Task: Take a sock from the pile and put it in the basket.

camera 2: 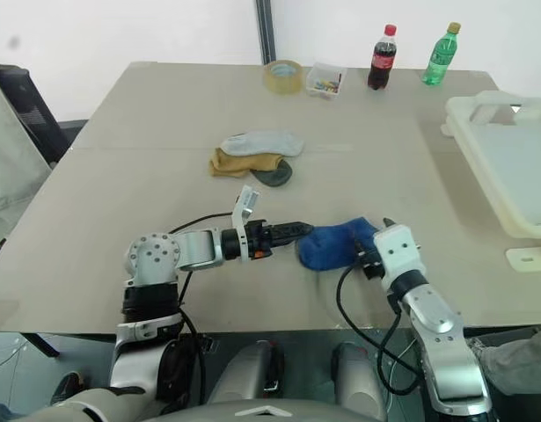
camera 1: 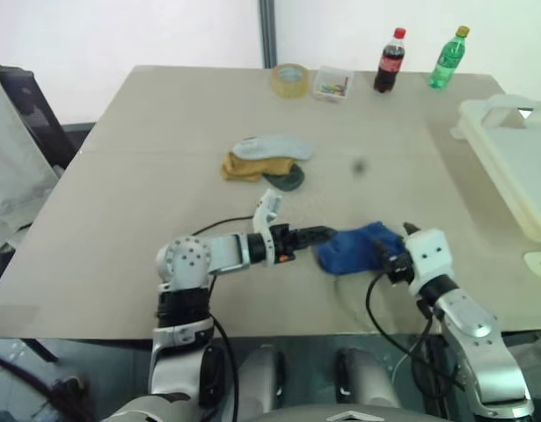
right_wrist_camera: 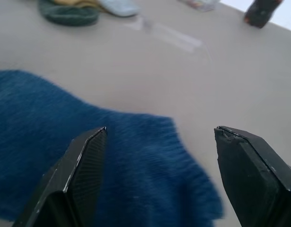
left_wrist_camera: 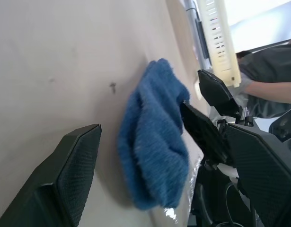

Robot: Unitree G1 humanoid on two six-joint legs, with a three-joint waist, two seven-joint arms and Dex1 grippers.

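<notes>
Now | blue sock (camera 1: 356, 248) flat on counter (camera 1: 147, 167), well apart from pile (camera 1: 263, 161) | left claw (camera 1: 321, 234) spread, just beside sock | right claw (right_wrist_camera: 159, 142) spread over sock's other end, not pinching | basket (camera 1: 516, 158) at counter edge, beyond sock

No lettering can be read anywhere on the beige tabletop (camera 1: 164, 176). The dark cola bottle with the red cap and red label (camera 1: 390, 61) at the table's far edge carries white script too small to make out, and the label on the green plastic bottle with the yellow cap (camera 1: 447, 58) beside it is equally unreadable. The roll of clear packing tape (camera 1: 289, 80) and the small clear plastic box (camera 1: 332, 83) show no markings.
</notes>
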